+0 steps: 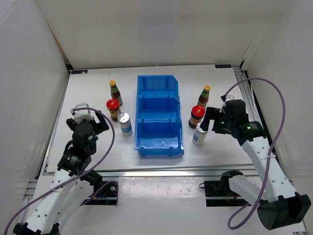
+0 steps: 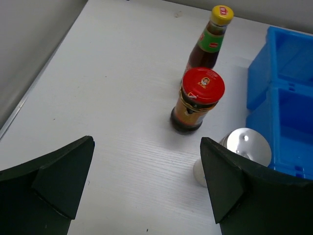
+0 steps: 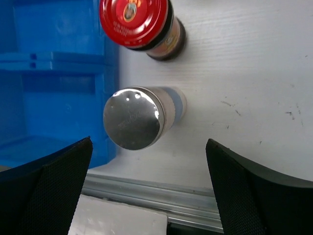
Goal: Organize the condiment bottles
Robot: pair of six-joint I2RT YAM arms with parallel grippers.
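A blue bin (image 1: 157, 81) with three compartments stands mid-table. Left of it stand a slim brown-green bottle (image 1: 115, 92), a red-lidded jar (image 1: 113, 108) and a silver-capped shaker (image 1: 125, 123). Right of it stand another slim bottle (image 1: 204, 95), a jar (image 1: 196, 116) and a shaker (image 1: 199, 134). My left gripper (image 1: 90, 117) is open and empty, left of its jar (image 2: 198, 98) and shaker (image 2: 247, 144). My right gripper (image 1: 215, 113) is open and empty above the right shaker (image 3: 134, 122), which shows just ahead of its jaws.
The bin's compartments look empty. Its wall shows in the left wrist view (image 2: 288, 73) and the right wrist view (image 3: 54, 73). A metal rail (image 3: 146, 188) runs along the table's near edge. White walls enclose the table on three sides.
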